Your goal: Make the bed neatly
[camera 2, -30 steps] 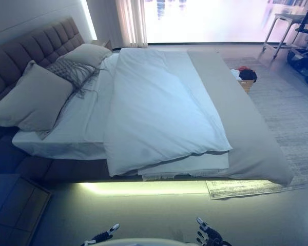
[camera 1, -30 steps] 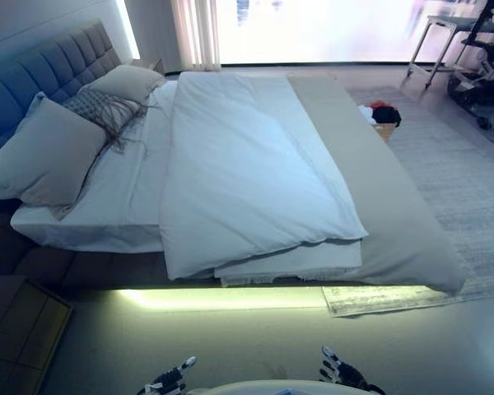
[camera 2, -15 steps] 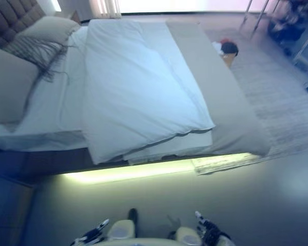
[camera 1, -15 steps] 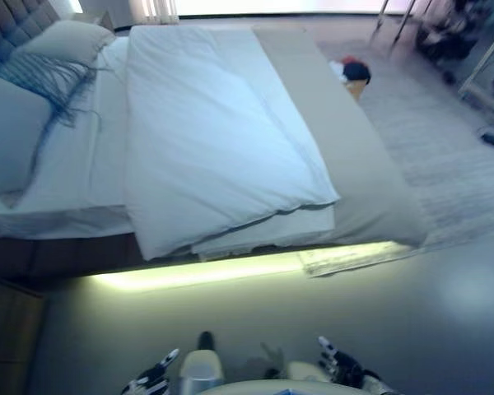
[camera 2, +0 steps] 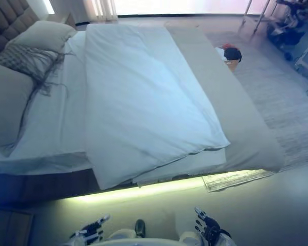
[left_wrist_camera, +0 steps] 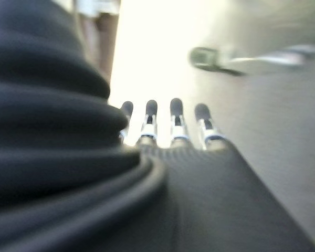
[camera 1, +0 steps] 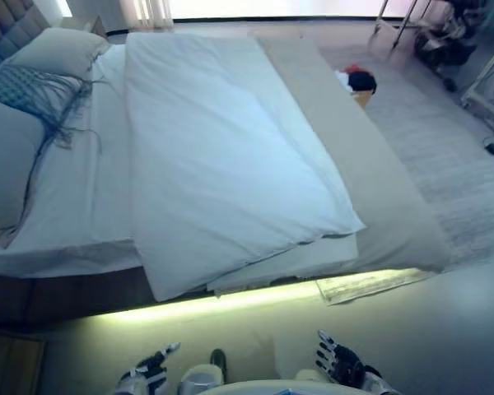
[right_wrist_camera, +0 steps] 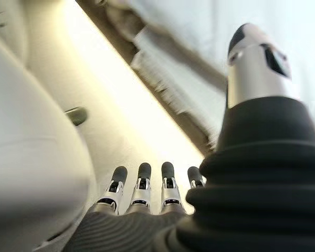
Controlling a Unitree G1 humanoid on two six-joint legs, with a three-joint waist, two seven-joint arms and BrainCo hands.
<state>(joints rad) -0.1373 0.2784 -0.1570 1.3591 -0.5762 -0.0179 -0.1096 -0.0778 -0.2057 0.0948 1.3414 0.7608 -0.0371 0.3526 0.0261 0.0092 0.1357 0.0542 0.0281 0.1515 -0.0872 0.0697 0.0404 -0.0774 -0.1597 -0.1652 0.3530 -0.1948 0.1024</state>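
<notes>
A wide bed with a white duvet [camera 1: 222, 156] folded back across its middle, lying skewed with one corner hanging over the near side. A grey blanket [camera 1: 370, 181] covers the foot end at the right. The white sheet [camera 1: 74, 206] shows bare at the left. Grey pillows [camera 1: 4, 164] and a fringed cushion [camera 1: 33, 86] lie by the padded headboard. My left hand [camera 1: 148, 374] and right hand [camera 1: 337, 362] hang low over the floor in front of the bed, both open and empty.
A lit strip glows under the bed's near side [camera 1: 230, 300]. A pale rug [camera 1: 453, 164] lies at the right, its edge [camera 1: 370, 284] poking from under the bed. A small basket with red and dark clothes [camera 1: 358, 82] stands beyond the bed. A wooden nightstand [camera 1: 8, 362] is at lower left.
The camera has tilted down and shifted, so the bed shows closer and nearer. The hands stay low, fingers straight. Nothing on the bed has moved.
</notes>
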